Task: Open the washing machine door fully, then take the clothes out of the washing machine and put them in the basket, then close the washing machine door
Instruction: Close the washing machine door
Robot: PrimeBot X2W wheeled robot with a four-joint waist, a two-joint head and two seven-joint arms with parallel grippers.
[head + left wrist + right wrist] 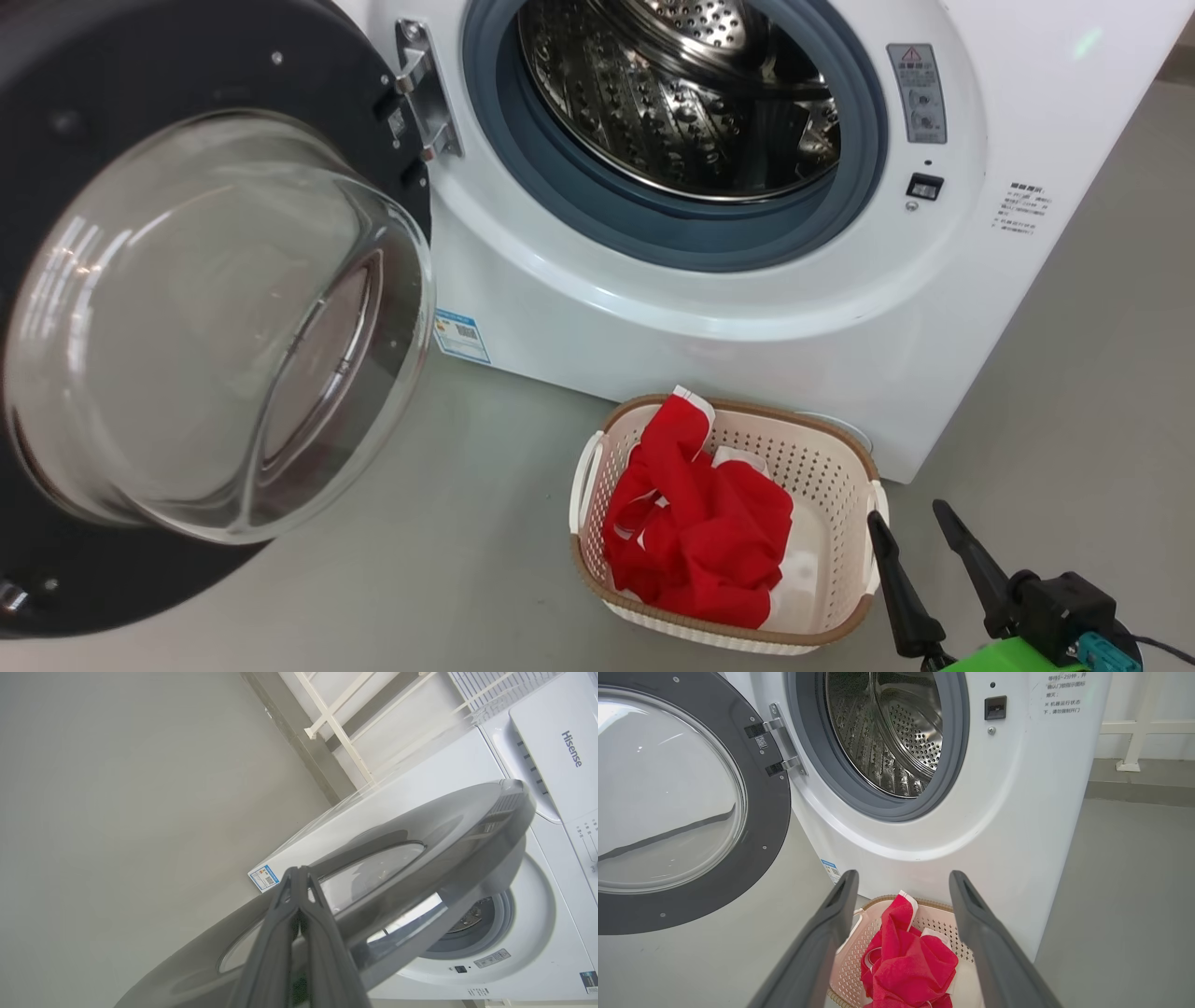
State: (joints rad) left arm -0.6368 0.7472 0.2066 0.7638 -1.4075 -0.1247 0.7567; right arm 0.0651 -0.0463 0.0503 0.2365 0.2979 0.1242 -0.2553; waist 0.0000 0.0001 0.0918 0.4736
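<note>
Left gripper, fingers together, by the washing machine door: rigid, glossy, likely heavy; push its nine-o'clock rim

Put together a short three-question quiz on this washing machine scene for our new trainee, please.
1. True or false: the clothes lie inside the basket.
2. Multiple choice: the washing machine door is A) shut against the machine, B) swung open on its hinge, C) lying flat on the floor.
3. Short answer: which has its fingers pressed together, the left gripper or the right gripper?

Key: 1 true; 2 B; 3 the left gripper. The right one stands open, near the basket.
</note>
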